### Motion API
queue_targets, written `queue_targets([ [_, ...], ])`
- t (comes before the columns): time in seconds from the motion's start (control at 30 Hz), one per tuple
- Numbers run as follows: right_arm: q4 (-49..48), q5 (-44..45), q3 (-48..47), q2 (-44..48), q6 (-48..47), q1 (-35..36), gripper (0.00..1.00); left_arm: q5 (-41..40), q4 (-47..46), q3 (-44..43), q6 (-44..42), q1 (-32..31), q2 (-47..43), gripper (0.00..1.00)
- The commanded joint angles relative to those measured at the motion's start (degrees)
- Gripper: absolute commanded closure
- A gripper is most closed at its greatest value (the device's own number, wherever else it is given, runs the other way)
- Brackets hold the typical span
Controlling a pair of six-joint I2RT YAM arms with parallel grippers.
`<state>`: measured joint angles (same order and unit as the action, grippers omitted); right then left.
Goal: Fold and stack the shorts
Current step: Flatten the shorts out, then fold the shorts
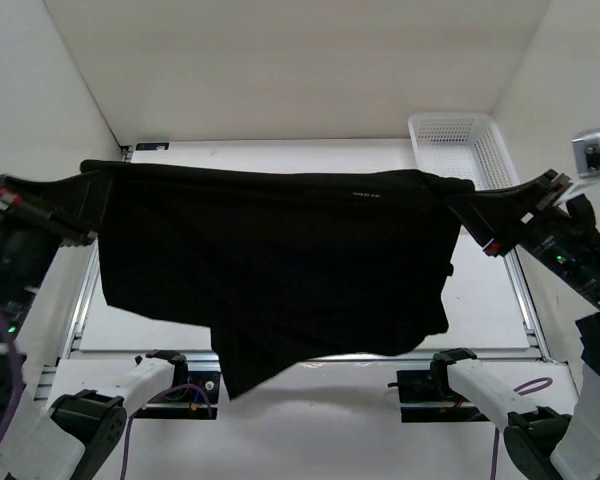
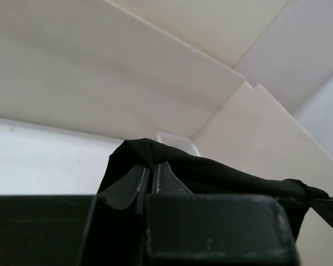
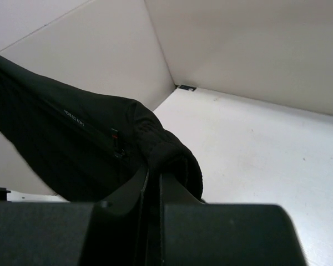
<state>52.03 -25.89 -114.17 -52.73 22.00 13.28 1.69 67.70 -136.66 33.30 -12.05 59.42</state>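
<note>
Left gripper (image 1: 92, 183), right gripper (image 1: 467, 200) hold black shorts (image 1: 280, 270) spread.

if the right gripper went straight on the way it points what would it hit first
The shorts: the right gripper is shut on their bunched corner. Past that, probably the wall; depth unclear.

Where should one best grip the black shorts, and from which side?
Grip the shorts at the two top corners, each from its own outer side, as the left fingers and right fingers do: the top edge stretches straight, the rest hangs free.
</note>
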Motion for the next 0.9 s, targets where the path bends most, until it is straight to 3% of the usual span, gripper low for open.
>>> queue_targets([
  [0.0, 2.73, 9.36, 4.46, -1.84, -1.08, -0.62, 1.00, -8.99, -0.37, 5.94, -3.06, 1.51, 4.57, 0.90],
  [0.2, -2.88, 16.05, 25.61, -5.88, -1.08, -0.62, 1.00, -9.43, -9.06, 25.46, -4.73, 2.12, 12.63, 0.90],
  [0.33, -12.11, 19.64, 38.72, -13.96, -0.55, -0.62, 1.00, -6.71, -10.92, 28.73, -6.05, 4.67, 24.75, 0.90],
  [0.4, -15.72, 22.35, 40.95, -21.77, 0.06, -0.62, 1.00, -6.70, -10.92, 25.42, -6.05, 5.19, 34.50, 0.90],
  [0.57, -22.32, 25.27, 36.31, -42.31, 0.58, -1.15, 1.00, -11.09, -7.33, 11.18, -8.34, 5.20, 52.53, 0.90],
  [0.67, -22.85, 23.35, 26.66, -53.21, 1.11, -1.68, 1.00, -8.48, -6.18, 1.33, -9.03, 6.95, 64.03, 0.90],
  [0.77, -19.69, 22.56, 14.79, -62.30, 1.73, -1.68, 1.00, -7.85, -3.63, -8.51, -9.74, 7.57, 69.33, 0.90],
  [0.87, -17.41, 21.32, 8.27, -66.36, 2.34, -1.68, 1.00, -6.36, -3.63, -9.86, -9.74, 7.57, 71.19, 0.90],
])
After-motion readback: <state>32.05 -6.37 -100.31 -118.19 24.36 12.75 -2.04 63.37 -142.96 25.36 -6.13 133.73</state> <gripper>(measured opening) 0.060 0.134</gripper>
